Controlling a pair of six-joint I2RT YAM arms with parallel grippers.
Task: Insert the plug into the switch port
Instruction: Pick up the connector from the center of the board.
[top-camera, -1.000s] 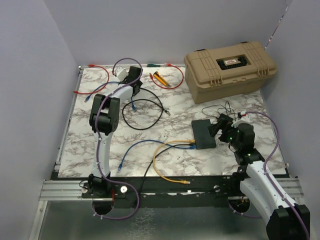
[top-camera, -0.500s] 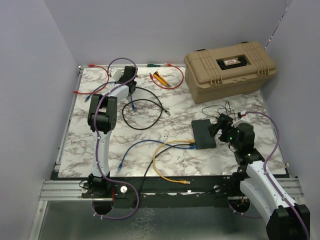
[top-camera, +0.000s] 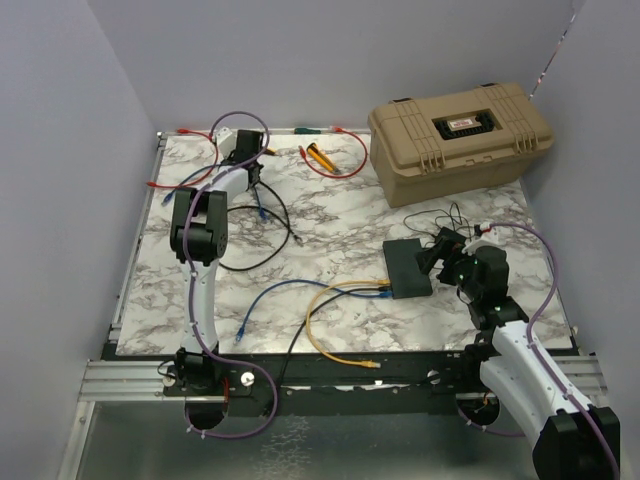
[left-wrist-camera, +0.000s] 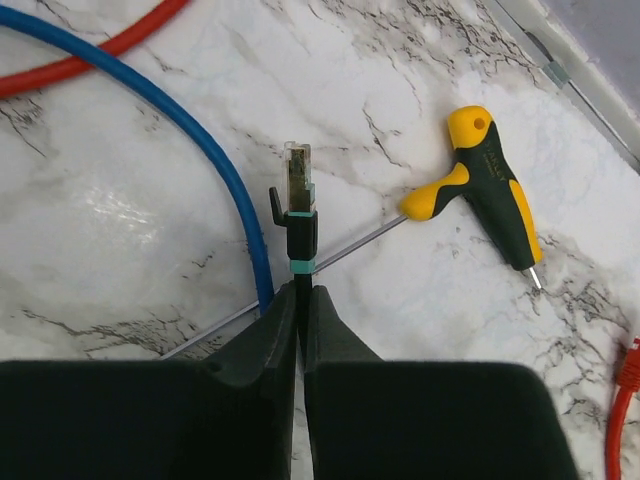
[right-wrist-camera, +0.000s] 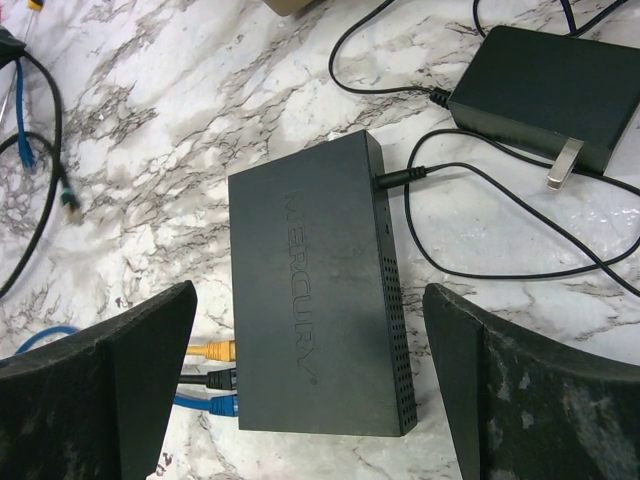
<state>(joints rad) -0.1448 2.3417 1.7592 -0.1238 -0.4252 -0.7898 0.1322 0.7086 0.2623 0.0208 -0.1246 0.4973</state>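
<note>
From above: left gripper (top-camera: 246, 160) out over the far-left part of the marble table (top-camera: 330, 215), well apart from the switch (top-camera: 407, 268) at the right. Right gripper (top-camera: 438, 258) just beside the switch's right edge, spread wide, gripping nothing. Against a second ago: left arm swung leftward, jaws still shut, black cable (top-camera: 262, 264) dragged left with it; right arm and switch unmoved. Switch flat, long axis running near to far, port edge facing left with yellow, black and blue leads (top-camera: 345, 288) already in. At the left wrist: plug (left-wrist-camera: 298, 200) pinched by the tail of its black boot between closed fingers (left-wrist-camera: 262, 345), pointing straight away from the palm, clear tip forward, just right of a blue cable (left-wrist-camera: 215, 165), near a yellow-handled driver (left-wrist-camera: 490, 185). At the right wrist: switch lengthwise between the wide-spread fingertips, power cord (right-wrist-camera: 400, 176) entering its right edge, black adapter (right-wrist-camera: 545, 75) beyond.
</note>
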